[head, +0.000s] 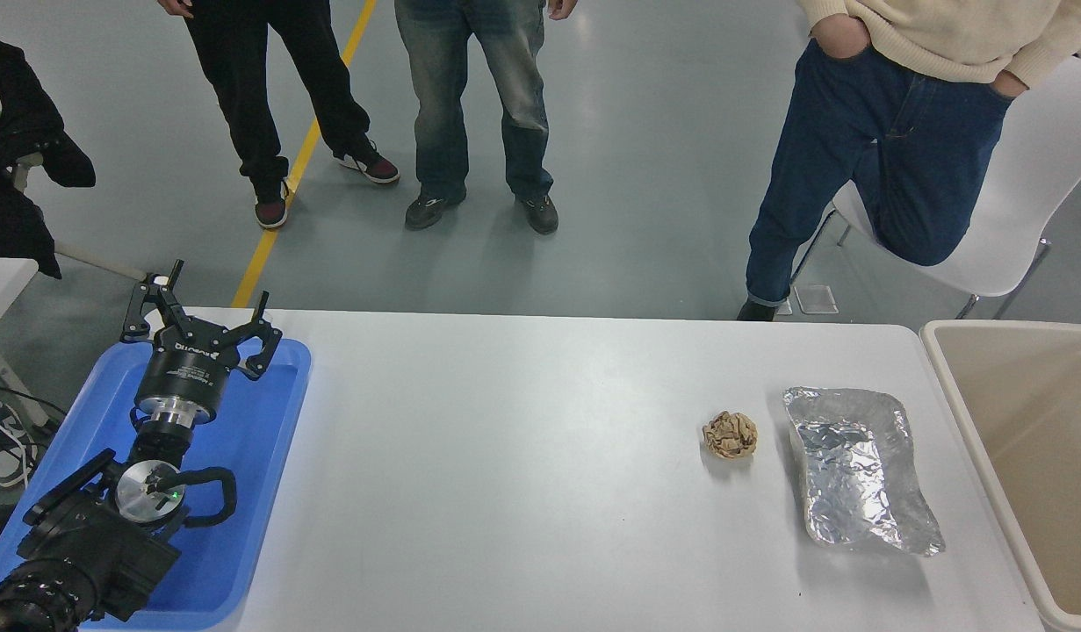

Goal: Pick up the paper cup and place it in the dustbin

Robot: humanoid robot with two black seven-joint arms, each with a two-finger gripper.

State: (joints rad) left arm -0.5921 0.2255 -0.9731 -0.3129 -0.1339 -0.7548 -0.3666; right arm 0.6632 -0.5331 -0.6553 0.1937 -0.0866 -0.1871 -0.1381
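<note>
No paper cup shows anywhere in the head view; it is hidden or out of view. The beige dustbin (940, 369) stands against the table's right edge, and the part of its inside that shows holds nothing. My left gripper (208, 307) is parked over the blue tray at the lower left, its fingers spread open and empty. My right arm and gripper are out of view.
A blue tray (277, 456) lies at the table's left end under the left arm. A crumpled brown paper ball (730, 434) and a crinkled silver foil sheet (859, 468) lie right of centre. Three people stand beyond the far edge, one against a white chair (1032, 193).
</note>
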